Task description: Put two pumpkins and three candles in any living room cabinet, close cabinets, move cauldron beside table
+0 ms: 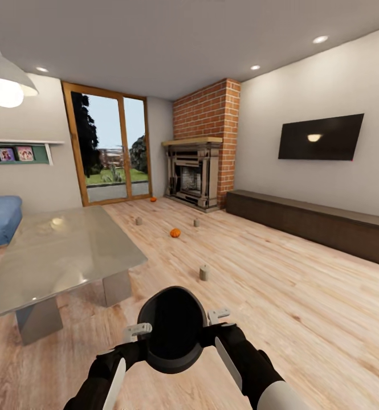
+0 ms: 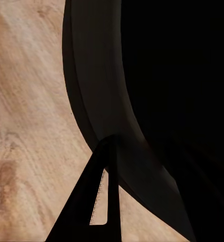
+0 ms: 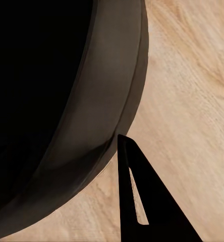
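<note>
A black cauldron (image 1: 172, 330) hangs low in front of me, held by its rim from both sides. My left gripper (image 1: 137, 332) is shut on the left rim and my right gripper (image 1: 219, 316) on the right rim. In each wrist view one dark finger (image 2: 81, 212) (image 3: 157, 212) lies against the cauldron's outer wall (image 2: 99, 85) (image 3: 109, 96). One pumpkin (image 1: 175, 232) lies mid-floor, another pumpkin (image 1: 153, 199) by the glass door. Three candles stand on the floor: one candle nearest (image 1: 204, 273), one candle (image 1: 196, 222) towards the fireplace, one candle (image 1: 138, 220) near the table. The cabinet (image 1: 314, 223) runs along the right wall, shut.
A glass-topped table (image 1: 58, 250) on grey legs stands at my left. A brick fireplace (image 1: 196, 173) fills the far corner beside the glass door (image 1: 108, 145). A blue sofa (image 1: 0, 219) is at far left, a TV (image 1: 320, 137) above the cabinet. Wood floor stretches ahead.
</note>
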Tool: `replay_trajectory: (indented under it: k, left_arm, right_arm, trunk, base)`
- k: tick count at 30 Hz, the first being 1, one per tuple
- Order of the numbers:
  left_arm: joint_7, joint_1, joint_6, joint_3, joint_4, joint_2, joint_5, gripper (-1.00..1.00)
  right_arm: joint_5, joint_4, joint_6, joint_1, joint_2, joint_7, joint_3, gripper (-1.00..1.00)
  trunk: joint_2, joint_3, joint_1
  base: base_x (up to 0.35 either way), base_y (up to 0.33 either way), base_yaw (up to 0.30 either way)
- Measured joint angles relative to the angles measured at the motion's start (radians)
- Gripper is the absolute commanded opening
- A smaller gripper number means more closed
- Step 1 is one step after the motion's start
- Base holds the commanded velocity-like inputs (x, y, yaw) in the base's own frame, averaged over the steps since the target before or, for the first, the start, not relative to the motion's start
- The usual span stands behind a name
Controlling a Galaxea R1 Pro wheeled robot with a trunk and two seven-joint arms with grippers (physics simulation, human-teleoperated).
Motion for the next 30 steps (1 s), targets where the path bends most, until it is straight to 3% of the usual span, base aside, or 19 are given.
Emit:
replay_trajectory:
  k: [30]
  left_arm:
    - [0.000, 0.000, 0.000, 0.000, 0.000, 0.000, -0.001, -1.00]
  right_arm:
    - [-0.002, 0.003, -0.003, 0.000, 0.000, 0.000, 0.000, -1.00]
  trunk:
    - [0.000, 0.031, 0.000]
  base:
    - [0.000, 0.000, 0.226]
